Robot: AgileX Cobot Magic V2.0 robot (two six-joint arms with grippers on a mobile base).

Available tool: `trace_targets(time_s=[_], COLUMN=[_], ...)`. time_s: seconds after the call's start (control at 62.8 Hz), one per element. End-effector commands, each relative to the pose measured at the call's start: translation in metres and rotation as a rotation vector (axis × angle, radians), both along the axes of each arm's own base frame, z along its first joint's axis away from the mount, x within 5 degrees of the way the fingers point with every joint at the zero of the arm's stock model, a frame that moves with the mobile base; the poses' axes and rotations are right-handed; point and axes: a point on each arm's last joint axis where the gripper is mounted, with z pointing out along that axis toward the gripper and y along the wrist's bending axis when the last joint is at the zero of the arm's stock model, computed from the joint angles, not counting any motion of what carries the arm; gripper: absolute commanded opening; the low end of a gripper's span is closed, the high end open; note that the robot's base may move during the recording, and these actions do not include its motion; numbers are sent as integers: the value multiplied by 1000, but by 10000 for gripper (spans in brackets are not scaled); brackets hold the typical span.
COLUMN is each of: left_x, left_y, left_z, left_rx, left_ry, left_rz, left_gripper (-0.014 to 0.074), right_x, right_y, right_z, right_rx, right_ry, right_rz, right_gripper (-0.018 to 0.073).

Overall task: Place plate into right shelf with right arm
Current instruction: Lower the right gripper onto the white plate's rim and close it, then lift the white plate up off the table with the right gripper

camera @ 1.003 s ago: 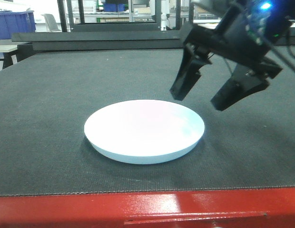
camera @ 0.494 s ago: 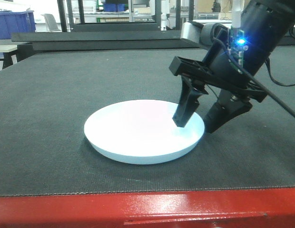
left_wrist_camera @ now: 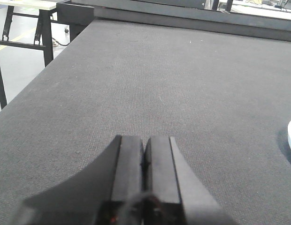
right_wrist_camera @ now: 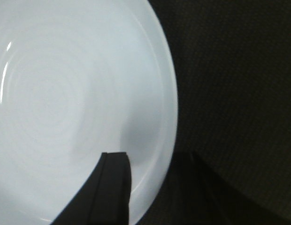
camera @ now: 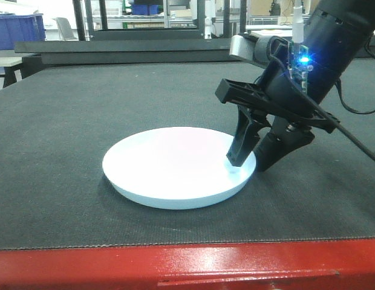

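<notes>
Plate (camera: 175, 172) flat on worktop (camera: 84, 109); we see right claw (camera: 249, 164) partly open, straddling its right rim, nothing gripped. Left claw (left_wrist_camera: 144, 143) closed, empty.

Right arm (camera: 335, 36): big, black, round. Small green board on side with bright blue light (camera: 304, 60). Shiny grey block (camera: 254, 47) behind. Thin black cable (camera: 357, 142) trailing off. Right gripper (camera: 251, 164): flat black bar, two long pointy black fingers (camera: 243, 142). Left gripper (left_wrist_camera: 144, 140): two flat black fingers, square tips, tiny red spot low down.
</notes>
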Motion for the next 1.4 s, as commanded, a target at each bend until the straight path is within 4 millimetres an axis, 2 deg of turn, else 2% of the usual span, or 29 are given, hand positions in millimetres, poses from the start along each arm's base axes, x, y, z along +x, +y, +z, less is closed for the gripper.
trace_targets(time_s=[0.0, 0.255, 0.35, 0.462, 0.605, 0.701, 0.796, 0.971, 1.099, 1.194, 1.258, 1.385], left_x=[0, 0, 0, 0, 0, 0, 0, 0, 0, 0, 0, 0], left_y=[0, 0, 0, 0, 0, 0, 0, 0, 0, 0, 0, 0], left_z=[5, 5, 5, 5, 5, 5, 5, 5, 5, 5, 5, 5], left_rx=[-14, -14, -14, -14, -14, -14, -14, -14, -14, -14, -14, -14], left_ry=[-78, -78, -78, -78, -78, -78, -78, -78, -78, -78, -78, -78], left_rz=[-7, -7, -7, -7, -7, -7, -7, -7, -7, -7, -7, -7], left_gripper=[-47, -47, -47, -47, -47, -47, -47, -47, -47, -47, -47, -47], right_x=[7, 8, 9, 11, 14, 12, 7, -17, -49, -83, -105, -149], right_y=[0, 0, -2, -7, -17, -25, -34, -49, -59, -68, -75, -88], right_z=[22, 18, 18, 18, 20, 31, 51, 111, 160, 196, 214, 235], right_rx=[24, 13, 9, 1, 2, 11, 26, 73, 106, 127, 135, 173], right_ry=[-102, -100, -102, -104, -109, -122, -164, -333, -500, -647, -738, -904], right_rz=[-13, -10, -13, -22, -49, -64, -80, -106, -111, -113, -121, -157], right_gripper=[341, 314, 212, 39, 56, 56, 56, 56, 56, 56, 56, 56])
